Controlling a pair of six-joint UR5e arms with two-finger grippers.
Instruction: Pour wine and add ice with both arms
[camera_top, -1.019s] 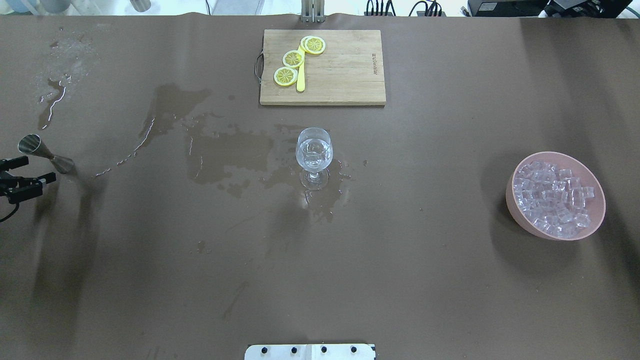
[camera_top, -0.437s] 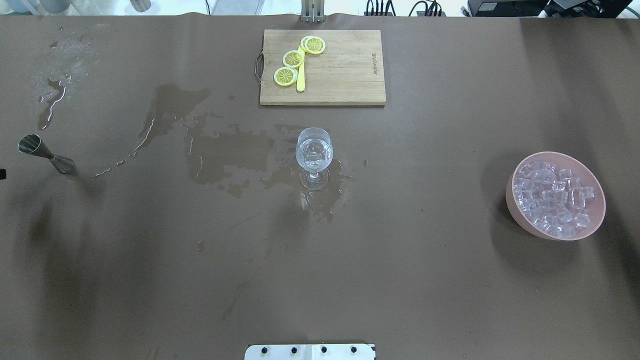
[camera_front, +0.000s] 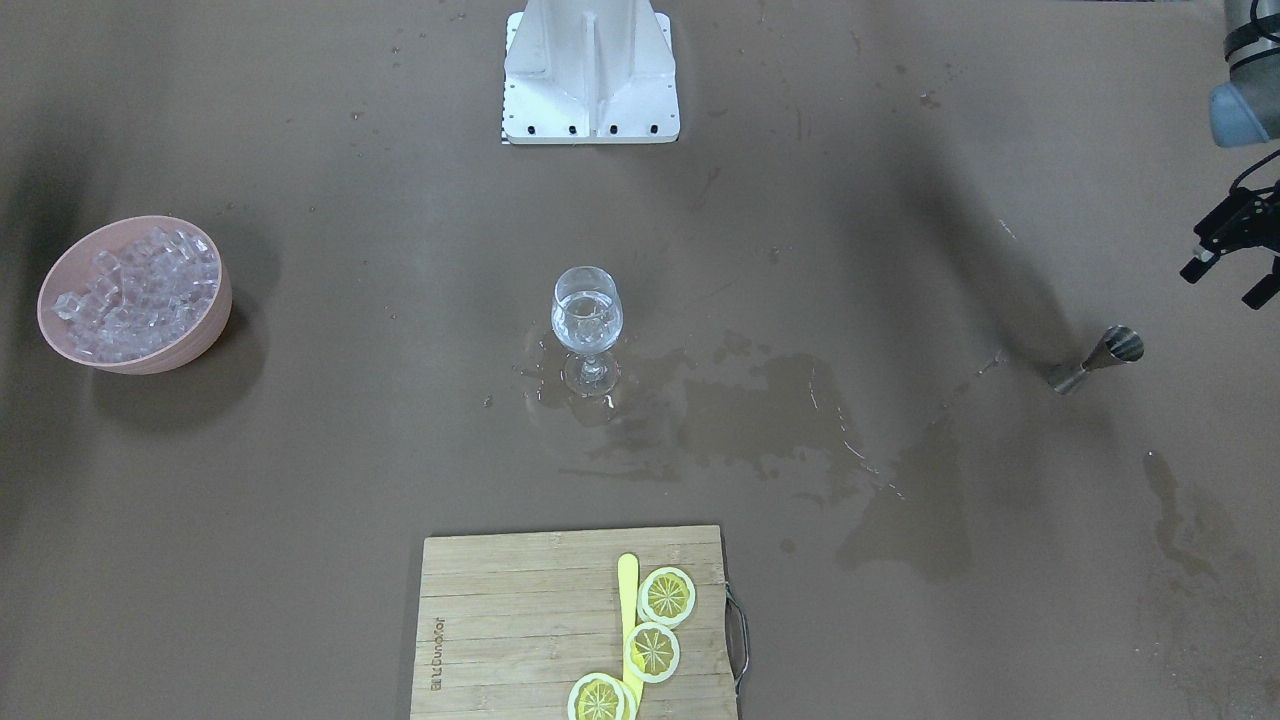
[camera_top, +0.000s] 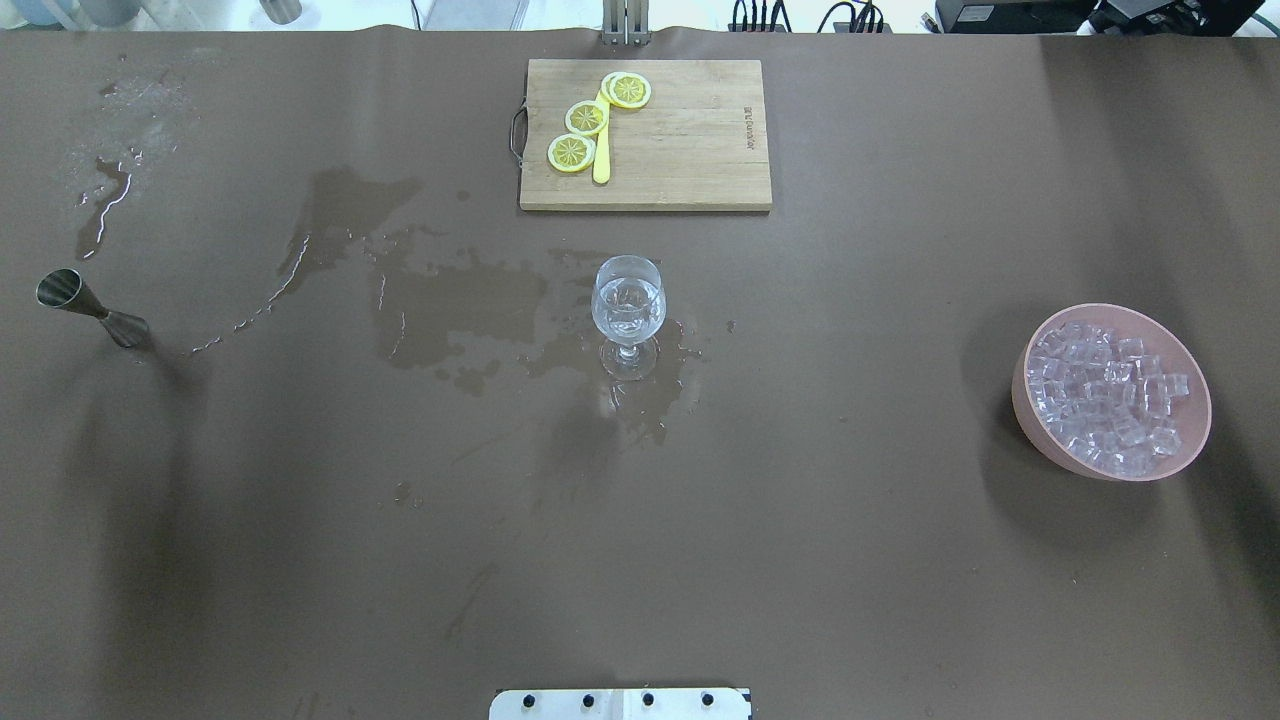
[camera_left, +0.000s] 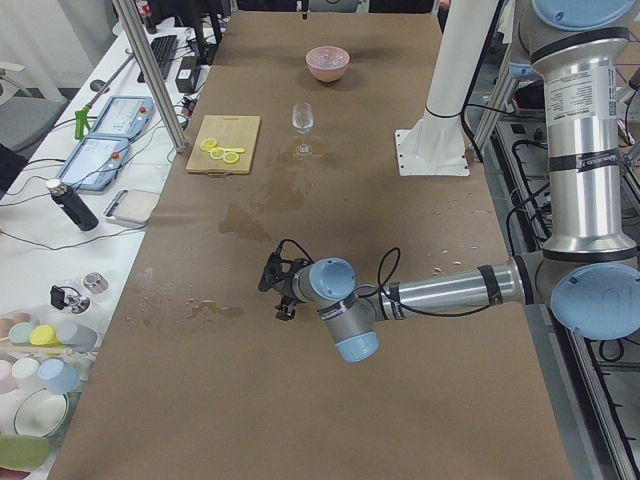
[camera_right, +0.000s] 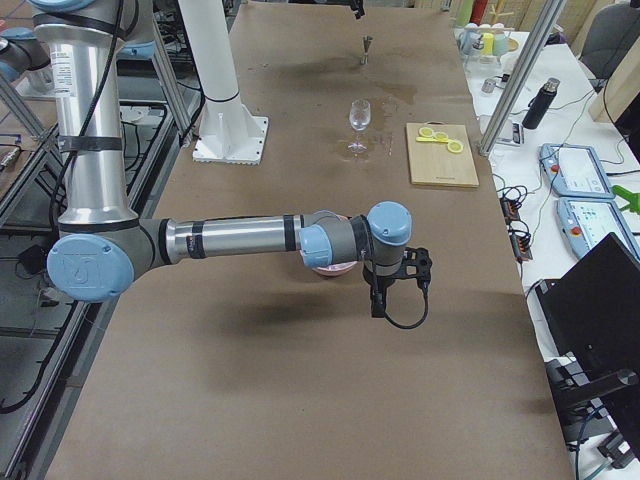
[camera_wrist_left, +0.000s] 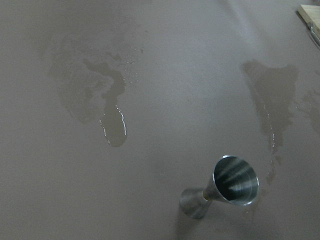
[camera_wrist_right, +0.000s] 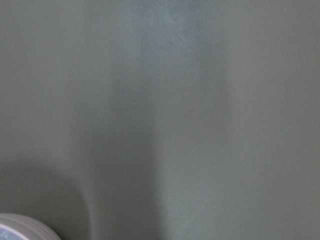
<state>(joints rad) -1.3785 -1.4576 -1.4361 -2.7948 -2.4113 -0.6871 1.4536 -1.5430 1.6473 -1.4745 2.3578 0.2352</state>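
A stemmed wine glass (camera_top: 628, 305) stands mid-table with clear wine in its bowl; it also shows in the front view (camera_front: 587, 320). A pink bowl (camera_top: 1022, 400) at the right holds a heap of ice cubes (camera_top: 1105, 395). A steel jigger (camera_top: 90, 310) stands upright at the far left, seen from above in the left wrist view (camera_wrist_left: 225, 187). My left gripper (camera_front: 1220, 285) is open and empty, lifted off to the side of the jigger (camera_front: 1095, 360). My right gripper (camera_right: 385, 300) hangs by the bowl; it is open.
A wooden cutting board (camera_top: 690, 140) with lemon slices (camera_top: 586, 117) and a yellow tool lies at the far edge. Wet patches (camera_top: 460, 300) spread left of the glass and around its foot. The white base block (camera_top: 620, 703) sits at the near edge.
My left gripper, open beside the jigger a second ago, has drawn back to the left and out of the overhead view. The jigger, glass and bowl have not moved.
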